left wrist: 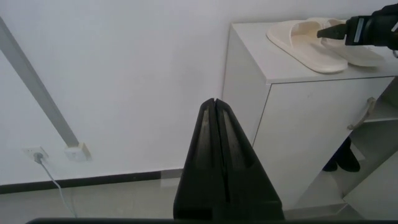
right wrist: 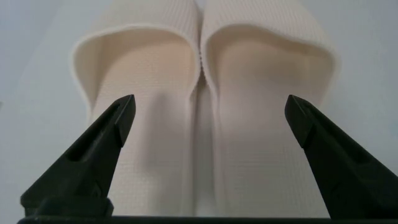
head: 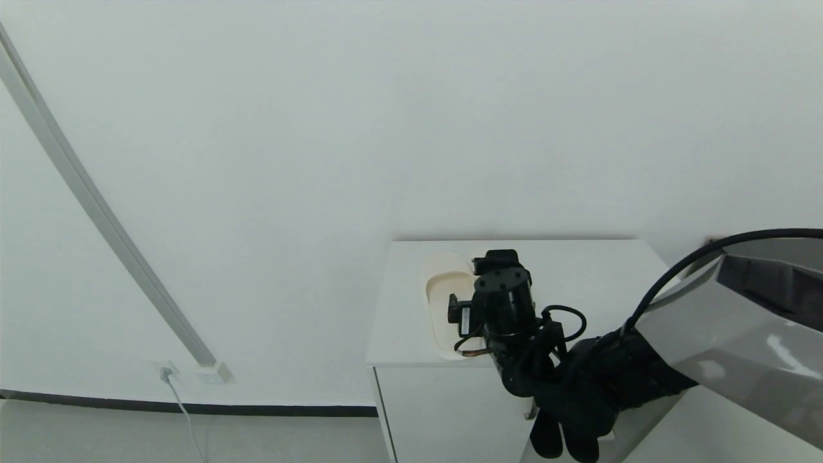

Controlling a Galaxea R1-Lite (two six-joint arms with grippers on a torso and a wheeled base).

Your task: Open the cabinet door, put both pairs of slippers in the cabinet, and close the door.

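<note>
A pair of cream slippers (head: 442, 302) lies side by side on top of the white cabinet (head: 411, 334). My right gripper (right wrist: 208, 109) is open, with one finger over each of the cream slippers (right wrist: 205, 93), not touching them. The left wrist view shows that gripper (left wrist: 336, 29) low over the cream pair (left wrist: 308, 43). On the cabinet's (left wrist: 298, 137) right side an opening shows a shelf with a dark pair of slippers (left wrist: 344, 157) on it, and a handle (left wrist: 362, 115) beside it. My left gripper (left wrist: 215, 102) is shut and holds nothing, off to the cabinet's left, facing the wall.
A slanted grey conduit (head: 96, 206) runs down the white wall to a wall socket (head: 168, 373) with a cable plugged in. Bare floor lies to the left of the cabinet. The cabinet stands against the wall.
</note>
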